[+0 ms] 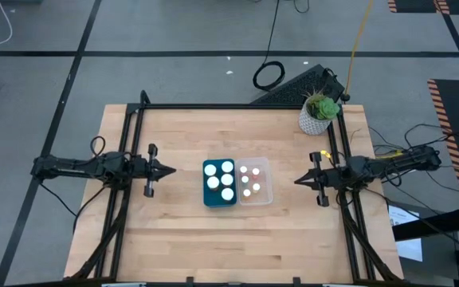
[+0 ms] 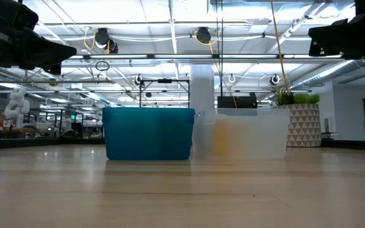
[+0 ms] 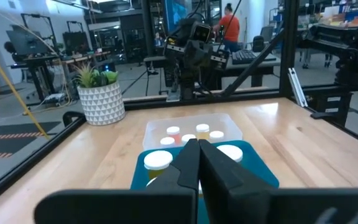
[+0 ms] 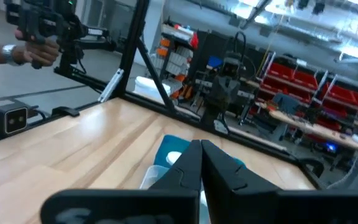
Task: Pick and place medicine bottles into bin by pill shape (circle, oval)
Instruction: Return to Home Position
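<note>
Seemingly at the sorting's end, every medicine bottle (image 1: 227,180) stands upright, long axis vertical and white cap skyward, inside the teal bin (image 1: 209,196) or the clear bin (image 1: 265,195) touching beside it at mid-table. No bottle shows loose on the table. The left gripper (image 1: 172,169) and right gripper (image 1: 297,181) hover well apart at opposite edges, fingers pinched together on nothing. Judged from this, the sound move is holding clear and checking each bin's contents.

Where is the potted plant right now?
In the high view, the potted plant stands at the table's far right corner, just beyond the right tool and apart from the clear bin in the middle.
</note>
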Available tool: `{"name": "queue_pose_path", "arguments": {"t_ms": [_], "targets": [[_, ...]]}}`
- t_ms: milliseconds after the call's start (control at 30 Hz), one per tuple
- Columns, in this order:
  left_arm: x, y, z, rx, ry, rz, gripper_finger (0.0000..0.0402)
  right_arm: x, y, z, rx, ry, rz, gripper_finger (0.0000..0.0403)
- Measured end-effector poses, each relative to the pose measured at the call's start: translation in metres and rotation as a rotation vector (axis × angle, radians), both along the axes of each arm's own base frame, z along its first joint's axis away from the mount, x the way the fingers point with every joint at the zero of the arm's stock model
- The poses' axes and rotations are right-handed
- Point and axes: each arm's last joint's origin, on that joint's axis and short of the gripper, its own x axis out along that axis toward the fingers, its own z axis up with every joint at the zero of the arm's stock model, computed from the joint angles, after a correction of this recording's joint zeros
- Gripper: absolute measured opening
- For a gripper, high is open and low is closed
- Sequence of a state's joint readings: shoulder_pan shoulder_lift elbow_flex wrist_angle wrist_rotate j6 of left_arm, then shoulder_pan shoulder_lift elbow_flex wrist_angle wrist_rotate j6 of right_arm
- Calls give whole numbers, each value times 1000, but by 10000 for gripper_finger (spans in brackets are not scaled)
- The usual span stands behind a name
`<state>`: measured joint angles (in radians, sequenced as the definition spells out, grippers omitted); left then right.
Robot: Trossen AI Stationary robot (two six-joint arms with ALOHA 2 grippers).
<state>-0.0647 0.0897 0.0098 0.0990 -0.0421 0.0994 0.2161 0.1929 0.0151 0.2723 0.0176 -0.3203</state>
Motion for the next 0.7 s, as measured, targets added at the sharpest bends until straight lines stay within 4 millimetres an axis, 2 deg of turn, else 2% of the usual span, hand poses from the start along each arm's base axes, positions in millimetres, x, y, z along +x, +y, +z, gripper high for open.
{"name": "queue_pose_path", "arguments": {"t_ms": [167, 400, 567, 700], "targets": [[0, 0, 0, 0, -3, 2, 17, -4, 0, 0, -35, -17, 21, 0], [0, 0, 1, 14, -6, 4, 3, -10, 0, -1, -44, -15, 64, 0], [0, 0, 1, 18, -8, 9, 15, -12, -4, -4, -25, 11, 29, 0], [0, 0, 1, 18, -8, 11, 8, -11, -8, -5, -22, 22, -9, 0]]}}
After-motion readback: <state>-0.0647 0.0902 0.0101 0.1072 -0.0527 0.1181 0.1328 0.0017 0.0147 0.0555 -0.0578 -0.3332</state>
